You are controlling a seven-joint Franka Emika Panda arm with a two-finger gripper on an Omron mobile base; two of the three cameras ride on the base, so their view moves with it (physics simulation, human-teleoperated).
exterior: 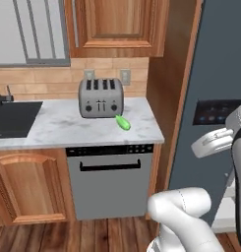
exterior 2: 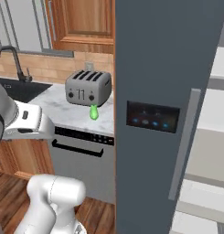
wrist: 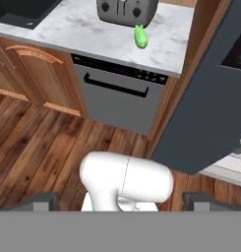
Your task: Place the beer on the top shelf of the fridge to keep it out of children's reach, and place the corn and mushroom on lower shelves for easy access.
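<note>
Corn (exterior: pixel 123 122) lies on the marble counter (exterior: pixel 58 125), right in front of the grey toaster (exterior: pixel 101 97) at its right corner, touching or nearly so; can't tell which. Gripper (wrist: pixel 120 201) jaws stand wide apart, nothing between them, aimed down at the wood floor (wrist: pixel 38 147). Fridge's left door is shut, blue-lit control panel (exterior 2: pixel 152 116) and long vertical handle (exterior 2: pixel 183 141) facing the cameras, pale interior shelves (exterior 2: pixel 209 155) visible past its right edge. Dishwasher (exterior: pixel 109 179) sits under the counter below the corn; sink (exterior: pixel 14 118) at the far left. Beer and mushroom: can't tell where.
</note>
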